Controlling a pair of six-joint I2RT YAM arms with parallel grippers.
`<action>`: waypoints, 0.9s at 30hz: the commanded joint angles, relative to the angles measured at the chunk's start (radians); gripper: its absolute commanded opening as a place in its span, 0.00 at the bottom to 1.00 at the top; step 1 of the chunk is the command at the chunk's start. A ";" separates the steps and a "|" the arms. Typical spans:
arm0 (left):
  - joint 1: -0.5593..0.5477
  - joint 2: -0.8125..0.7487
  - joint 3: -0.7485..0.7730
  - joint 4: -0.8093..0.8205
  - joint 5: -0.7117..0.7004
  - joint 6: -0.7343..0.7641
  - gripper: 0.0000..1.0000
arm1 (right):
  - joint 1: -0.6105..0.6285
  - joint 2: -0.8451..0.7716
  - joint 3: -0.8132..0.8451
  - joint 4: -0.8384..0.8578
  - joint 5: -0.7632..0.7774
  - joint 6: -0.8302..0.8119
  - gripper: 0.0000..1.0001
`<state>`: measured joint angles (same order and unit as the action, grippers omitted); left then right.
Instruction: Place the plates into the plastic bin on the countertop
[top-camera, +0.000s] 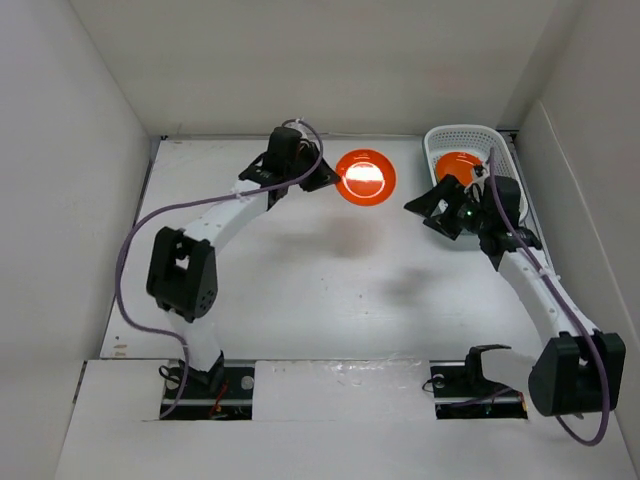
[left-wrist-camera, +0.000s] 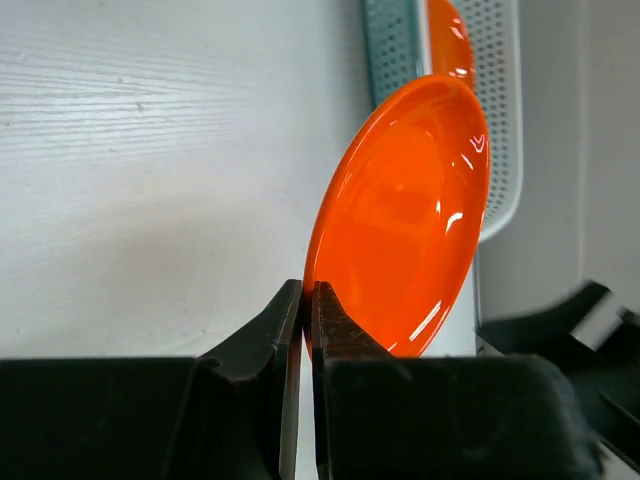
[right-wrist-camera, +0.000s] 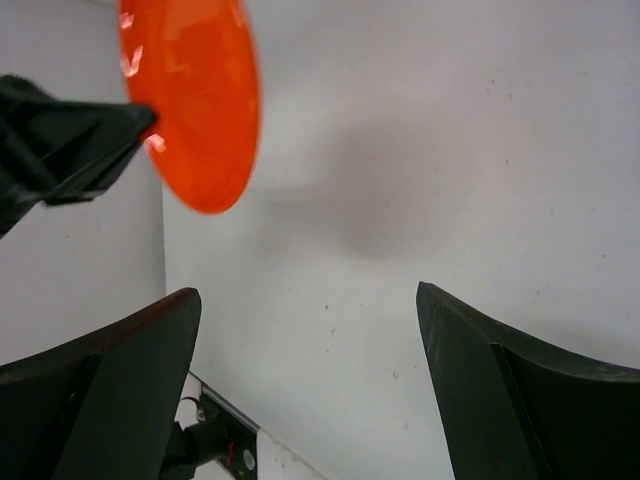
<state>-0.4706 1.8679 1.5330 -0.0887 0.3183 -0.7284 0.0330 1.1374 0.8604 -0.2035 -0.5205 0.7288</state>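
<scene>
The left gripper (left-wrist-camera: 306, 312) is pinched shut on the rim of one glossy orange plate (left-wrist-camera: 400, 220), holding it tilted above the far middle of the countertop (top-camera: 330, 290). To its right, the right gripper (right-wrist-camera: 308, 295) gapes wide with nothing in it, just left of the plastic bin (top-camera: 462, 137). The single bin, in the far right corner, holds a second orange plate (top-camera: 458, 164), partly hidden by the right arm. Two plates are visible, both orange.
</scene>
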 joint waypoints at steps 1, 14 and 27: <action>-0.006 -0.131 -0.111 0.073 0.045 0.026 0.00 | 0.034 0.053 0.064 0.094 0.063 -0.022 0.94; -0.007 -0.328 -0.280 0.059 0.106 0.072 0.00 | 0.157 0.218 0.129 0.256 0.004 -0.023 0.93; -0.007 -0.381 -0.278 0.014 0.104 0.093 0.32 | 0.235 0.358 0.190 0.296 0.063 0.027 0.00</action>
<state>-0.4641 1.5303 1.2358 -0.1127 0.3992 -0.6346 0.2497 1.5063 1.0138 0.0391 -0.5175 0.7593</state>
